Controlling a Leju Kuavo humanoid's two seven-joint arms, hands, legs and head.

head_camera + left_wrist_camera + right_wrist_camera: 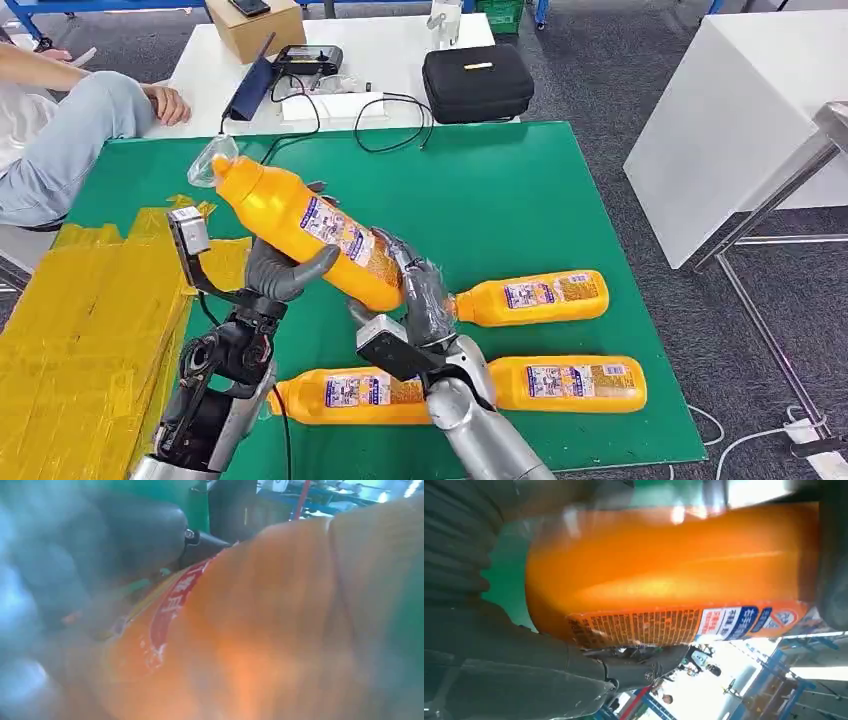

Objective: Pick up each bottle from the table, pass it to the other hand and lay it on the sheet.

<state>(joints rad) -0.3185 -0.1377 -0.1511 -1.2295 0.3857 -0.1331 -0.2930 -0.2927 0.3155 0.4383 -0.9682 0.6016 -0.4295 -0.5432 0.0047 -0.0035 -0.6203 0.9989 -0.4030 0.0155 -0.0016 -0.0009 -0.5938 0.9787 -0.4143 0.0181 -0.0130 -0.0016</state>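
Both hands on the same glossy orange plastic bottle with a clear cap point(300, 232), held tilted in the air above the green table mat point(520, 190): left hand point(285, 268) grips its middle, right hand point(420, 295) wraps its base end. Cap end points up and away past the left hand. Three more orange bottles point(535, 297) lie flat on the mat just beyond and beside the right hand; yellow sheet point(90, 320) sits outboard of the left hand.

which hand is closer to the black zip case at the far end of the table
Right. The right hand sits nearer the black case; the left hand is farther over toward the yellow sheet.
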